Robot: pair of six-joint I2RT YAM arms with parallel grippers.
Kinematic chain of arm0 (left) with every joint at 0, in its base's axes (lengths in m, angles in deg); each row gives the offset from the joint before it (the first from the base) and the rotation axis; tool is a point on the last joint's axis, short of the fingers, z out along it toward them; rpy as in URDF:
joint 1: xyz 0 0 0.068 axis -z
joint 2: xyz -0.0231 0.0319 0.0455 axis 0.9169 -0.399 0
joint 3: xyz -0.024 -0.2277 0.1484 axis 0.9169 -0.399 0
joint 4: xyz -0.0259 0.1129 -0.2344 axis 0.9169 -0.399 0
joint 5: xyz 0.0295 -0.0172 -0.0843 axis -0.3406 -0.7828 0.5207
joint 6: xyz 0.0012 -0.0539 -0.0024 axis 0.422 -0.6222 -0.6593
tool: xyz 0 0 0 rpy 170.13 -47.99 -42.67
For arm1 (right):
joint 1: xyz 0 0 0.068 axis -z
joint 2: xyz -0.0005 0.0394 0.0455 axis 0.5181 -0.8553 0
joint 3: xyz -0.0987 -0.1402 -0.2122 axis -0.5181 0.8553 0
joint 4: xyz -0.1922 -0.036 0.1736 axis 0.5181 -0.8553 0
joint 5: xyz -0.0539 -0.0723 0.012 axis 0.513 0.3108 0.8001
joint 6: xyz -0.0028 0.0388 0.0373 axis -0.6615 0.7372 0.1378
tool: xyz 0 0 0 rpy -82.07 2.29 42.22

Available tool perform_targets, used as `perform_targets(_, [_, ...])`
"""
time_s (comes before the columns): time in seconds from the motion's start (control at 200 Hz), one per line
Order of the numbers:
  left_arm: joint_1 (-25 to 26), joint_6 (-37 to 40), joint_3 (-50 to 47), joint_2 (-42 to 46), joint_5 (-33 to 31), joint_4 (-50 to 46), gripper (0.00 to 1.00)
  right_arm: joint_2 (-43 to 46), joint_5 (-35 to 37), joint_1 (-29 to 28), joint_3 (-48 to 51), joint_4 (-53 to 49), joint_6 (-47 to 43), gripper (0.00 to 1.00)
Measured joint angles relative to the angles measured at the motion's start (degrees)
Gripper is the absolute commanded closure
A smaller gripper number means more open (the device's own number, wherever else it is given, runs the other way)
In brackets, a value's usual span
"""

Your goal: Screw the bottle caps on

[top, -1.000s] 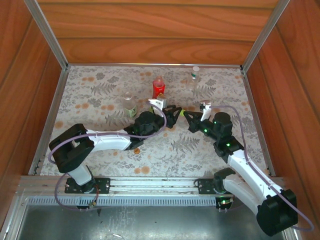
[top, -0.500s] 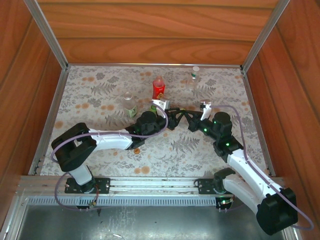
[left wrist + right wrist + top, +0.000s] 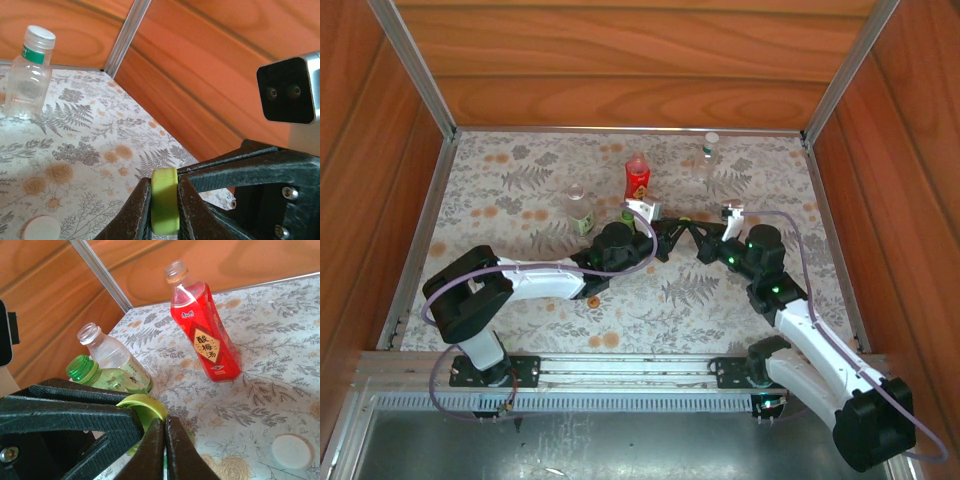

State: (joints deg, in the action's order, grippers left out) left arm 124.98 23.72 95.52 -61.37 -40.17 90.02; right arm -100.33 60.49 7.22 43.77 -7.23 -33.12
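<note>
**Inspector:** Table (image 3: pixel 538 317) and grippers?

**Assistant:** Floral cloth. The left gripper (image 3: pixel 165 200) pinches the yellow-green cap (image 3: pixel 165 210) edgewise at mid-table. The right gripper (image 3: pixel 164 440) has its jaws nearly together at that cap; I cannot tell if it grips.

**Inspector:** Bottles?

**Assistant:** The red bottle (image 3: pixel 202 335), green bottle (image 3: pixel 97 375) and labelled clear bottle are open-necked. The clear bottle at the back right is capped.

**Inspector:** Loose caps?

**Assistant:** One white cap (image 3: pixel 291 451) lies flat on the cloth.
</note>
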Motion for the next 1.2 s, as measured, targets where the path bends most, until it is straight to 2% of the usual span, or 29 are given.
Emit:
perform_targets(0.065, [0.0, 0.96, 0.0, 0.02, -0.07, 0.13, 0.88, 1.03, 1.14, 0.07, 0.07, -0.87, 0.61, 0.65])
perform_targets(0.145, [0.0, 2.73, 0.0, 0.04, -0.52, 0.46, 0.88, 2.89, 2.73, 0.09, 0.22, -2.4, 1.97, 0.56])
perform_targets(0.33, [0.02, 9.4, 0.04, 0.04, -0.96, 0.24, 0.87, 8.02, 5.88, 0.0, 0.11, -6.27, 7.87, 0.48])
perform_targets(0.555, [0.57, 22.36, 1.92, -0.13, -1.42, 0.22, 0.87, 8.04, 9.2, 0.83, -5.05, -17.38, 24.85, 0.49])
perform_targets(0.839, [2.86, 43.01, 4.15, -3.28, -3.06, 0.24, 0.87, 3.3, -2.51, 7.37, -5.84, -17.44, 48.19, 0.46])
perform_targets(1.004, [4.9, 53.29, 5.57, -5.75, -3.02, 0.2, 0.87, 3.02, -7.56, 9.03, -5.51, -15.17, 54.69, 0.47])
perform_targets(1.104, [5.73, 57.57, 5.79, -5.99, -3.04, 0.37, 0.87, 2.93, -8.98, 10.1, -4.66, -14.47, 57.07, 0.56])
perform_targets(1.204, [6.12, 60.72, 5.79, -6.01, -3.06, 0.46, 0.87, 2.45, -10.38, 11.15, -4.35, -14.36, 58.18, 0.58])
